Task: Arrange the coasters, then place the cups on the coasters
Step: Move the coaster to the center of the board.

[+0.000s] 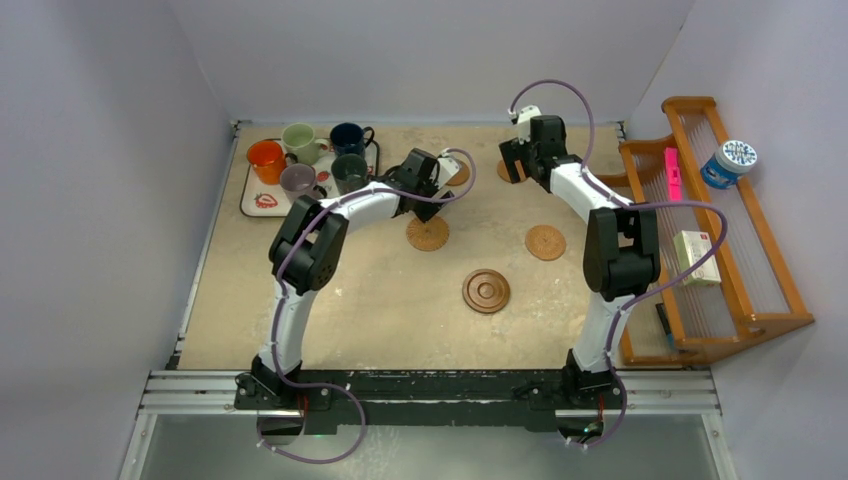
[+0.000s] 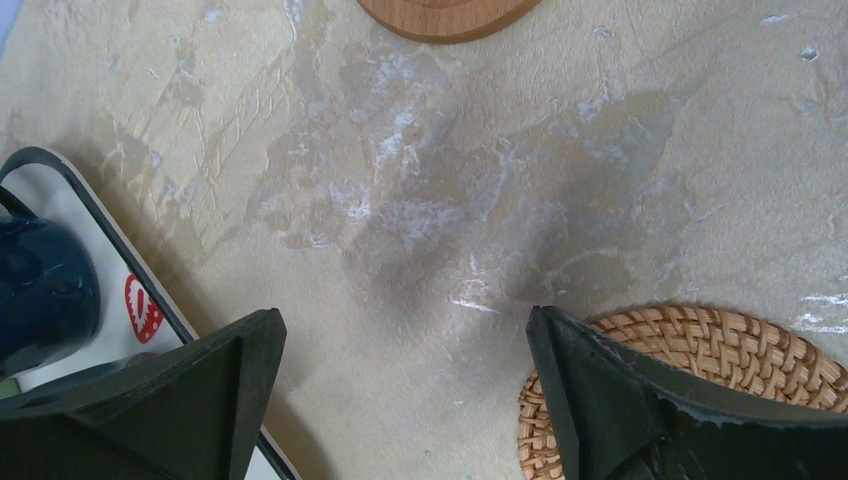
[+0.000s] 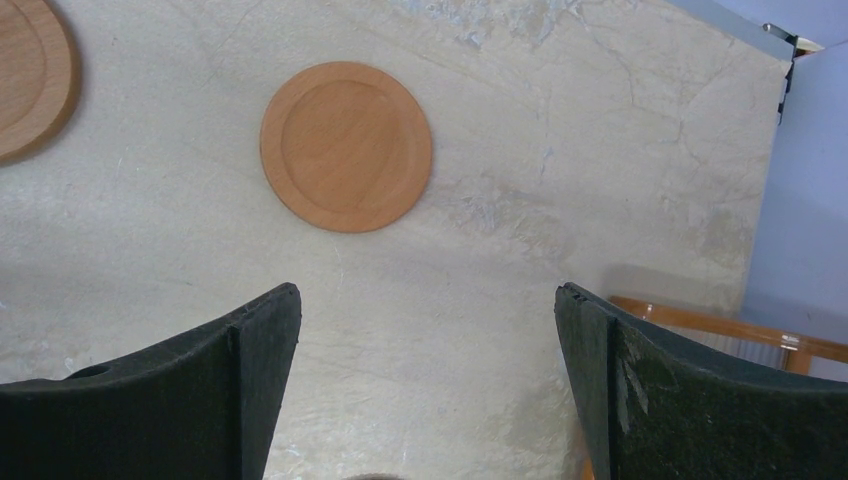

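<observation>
While coasters (image 1: 486,291) are being arranged, left hand (image 2: 400,330), right hand (image 3: 428,300) wide open, empty; woven coaster (image 2: 720,360) likely to be grasped next.

R gripper (image 3: 428,296) is hanging w/ jaws spread wide over the beige table (image 3: 480,380). 1 plain tan coaster (image 3: 346,146) is lying flat, left of center. A 2nd coaster (image 3: 25,75) is showing partly at the left edge. A wooden rack (image 3: 720,322) is peeking in at the right.

Black-jointed white arms (image 1: 370,203) carry looping purple cables (image 1: 549,83).
</observation>
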`<state>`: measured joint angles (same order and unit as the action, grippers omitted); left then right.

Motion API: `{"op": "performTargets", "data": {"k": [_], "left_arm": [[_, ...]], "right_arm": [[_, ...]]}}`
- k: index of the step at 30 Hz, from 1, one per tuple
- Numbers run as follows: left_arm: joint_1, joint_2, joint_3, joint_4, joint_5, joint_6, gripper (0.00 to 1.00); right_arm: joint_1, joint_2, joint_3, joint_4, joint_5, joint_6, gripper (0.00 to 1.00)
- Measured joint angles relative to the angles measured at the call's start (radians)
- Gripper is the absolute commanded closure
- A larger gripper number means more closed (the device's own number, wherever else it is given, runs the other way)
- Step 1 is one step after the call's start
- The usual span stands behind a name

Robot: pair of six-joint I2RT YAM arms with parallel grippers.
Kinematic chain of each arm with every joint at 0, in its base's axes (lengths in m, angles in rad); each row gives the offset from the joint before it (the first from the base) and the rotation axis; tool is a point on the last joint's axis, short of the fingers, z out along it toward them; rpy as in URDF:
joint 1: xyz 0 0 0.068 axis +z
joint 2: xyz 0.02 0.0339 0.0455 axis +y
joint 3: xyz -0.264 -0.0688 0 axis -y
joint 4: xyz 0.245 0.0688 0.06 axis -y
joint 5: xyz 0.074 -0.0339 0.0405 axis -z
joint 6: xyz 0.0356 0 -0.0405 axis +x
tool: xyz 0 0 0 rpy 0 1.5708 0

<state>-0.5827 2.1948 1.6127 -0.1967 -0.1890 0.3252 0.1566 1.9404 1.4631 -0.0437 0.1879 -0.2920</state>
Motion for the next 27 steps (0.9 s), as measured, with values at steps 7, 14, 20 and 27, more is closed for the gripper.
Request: {"op": "performTargets", "data": {"k": [7, 14, 20, 27], "left_arm": [[0.019, 0.0, 0.075, -0.049, -0.012, -0.02, 0.0], [0.05, -0.032, 0.116, -0.079, -0.019, -0.034, 0.0], [0.052, -0.211, 0.016, -0.116, 0.026, -0.037, 0.0], [0.052, -0.493, -0.213, -0.105, 0.089, -0.018, 0.0]], "right_arm": [[0.0, 0.0, 0.0, -0.014, 0.0, -0.009, 0.01], [0.0, 0.0, -0.009, -0.01, 0.005, -0.043, 0.01], [0.0, -0.058, -0.121, -0.026, 0.0, -0.096, 0.01], [0.0, -0.256, -0.293, -0.048, -0.034, -0.173, 0.01]]}}
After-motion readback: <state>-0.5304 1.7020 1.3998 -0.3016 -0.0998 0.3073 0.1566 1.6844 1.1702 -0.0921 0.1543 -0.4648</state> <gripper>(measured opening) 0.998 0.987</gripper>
